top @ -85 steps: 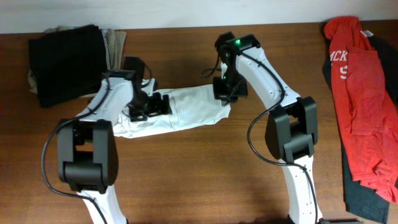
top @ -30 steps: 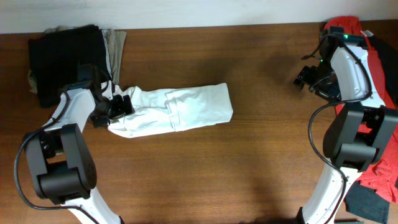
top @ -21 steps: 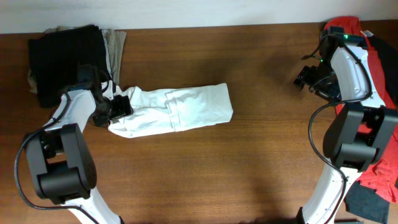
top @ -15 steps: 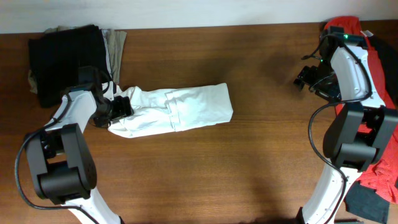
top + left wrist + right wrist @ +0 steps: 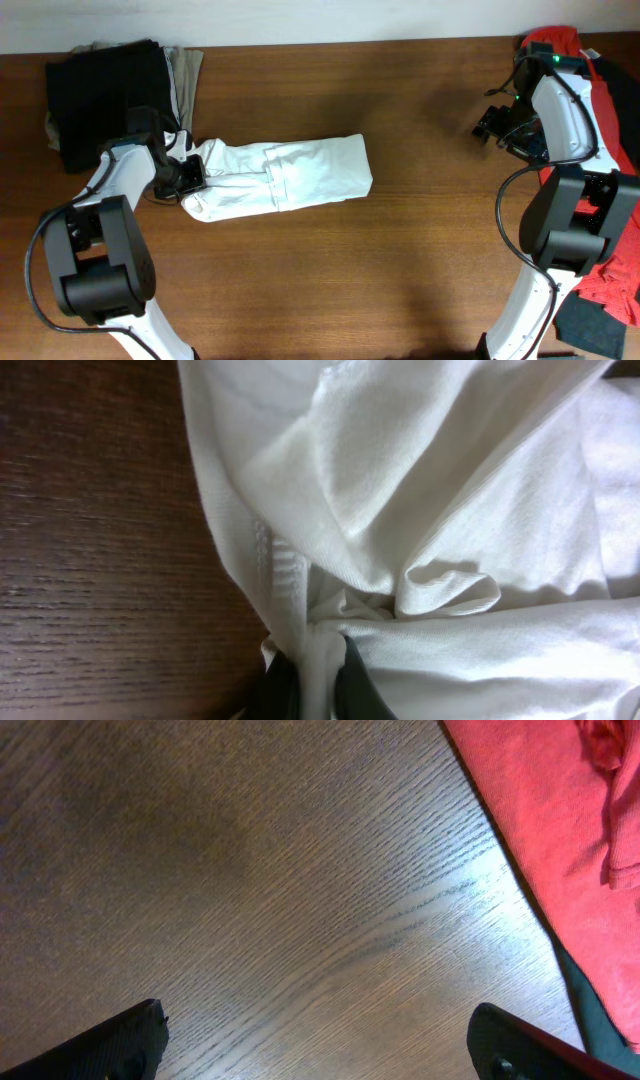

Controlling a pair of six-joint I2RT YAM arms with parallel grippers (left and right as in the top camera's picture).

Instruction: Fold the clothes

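Note:
The white T-shirt (image 5: 285, 176) lies folded into a long band across the left-middle of the brown table. My left gripper (image 5: 188, 174) is at its left end, shut on a pinch of the white fabric. Up close, that white T-shirt (image 5: 420, 490) fills the left wrist view in crumpled folds, and a strip of it runs down between the dark fingertips (image 5: 355, 685) of the left gripper (image 5: 318, 685). My right gripper (image 5: 492, 124) hovers far to the right, away from the shirt. In its own view the right gripper (image 5: 318, 1038) stands open over bare wood.
A black folded piece (image 5: 105, 95) with a khaki one (image 5: 186, 75) beside it sits at the back left corner. A red shirt with white lettering (image 5: 580, 150) lies over dark cloth at the right edge; its red fabric (image 5: 540, 810) shows beside my right gripper.
My left gripper has closed on the shirt's left end. The right arm has not moved in the last second.

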